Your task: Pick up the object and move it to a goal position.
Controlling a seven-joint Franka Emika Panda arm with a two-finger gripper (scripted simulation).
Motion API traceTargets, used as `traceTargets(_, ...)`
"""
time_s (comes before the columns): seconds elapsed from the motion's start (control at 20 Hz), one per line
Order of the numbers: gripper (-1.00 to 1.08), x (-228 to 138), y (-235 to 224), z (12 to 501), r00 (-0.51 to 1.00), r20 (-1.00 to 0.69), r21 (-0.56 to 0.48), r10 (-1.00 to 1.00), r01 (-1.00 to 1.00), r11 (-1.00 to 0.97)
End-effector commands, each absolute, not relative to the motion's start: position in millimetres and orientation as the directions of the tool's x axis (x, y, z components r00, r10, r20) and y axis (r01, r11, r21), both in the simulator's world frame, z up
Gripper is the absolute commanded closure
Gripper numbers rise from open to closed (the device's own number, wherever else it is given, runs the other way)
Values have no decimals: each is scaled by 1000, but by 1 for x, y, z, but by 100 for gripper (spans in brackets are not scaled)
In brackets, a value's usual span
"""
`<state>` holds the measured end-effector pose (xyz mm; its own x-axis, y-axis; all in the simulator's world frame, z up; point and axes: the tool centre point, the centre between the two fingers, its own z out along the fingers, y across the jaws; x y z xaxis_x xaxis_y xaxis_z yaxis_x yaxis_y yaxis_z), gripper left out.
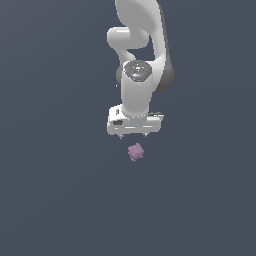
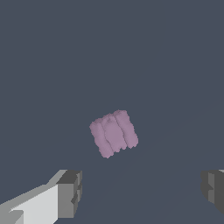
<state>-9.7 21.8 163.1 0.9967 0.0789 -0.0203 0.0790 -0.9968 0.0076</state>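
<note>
The object [image 1: 135, 152] is a small lumpy pinkish-purple blob lying on the dark grey floor. In the wrist view the object [image 2: 113, 133] sits mid-frame, apart from both fingers. My white gripper [image 1: 133, 135] hangs above it, just behind it in the exterior view, with only the fingertip stubs showing under the hand. In the wrist view the gripper [image 2: 142, 192] has its two dark grey fingertips [image 2: 70, 192] spread wide apart with nothing between them, so it is open and empty.
The white arm [image 1: 140, 45] rises from the hand toward the top of the exterior view. The flat dark grey floor [image 1: 55, 190] fills the rest of both views.
</note>
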Motion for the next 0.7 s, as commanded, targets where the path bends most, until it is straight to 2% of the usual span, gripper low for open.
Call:
traceTargets(0.0,-92,-9,22,161,996,-20,8,91,91,-996)
traceTargets(0.65,-92,-4,30,124,950,-12,5,312,312,-950)
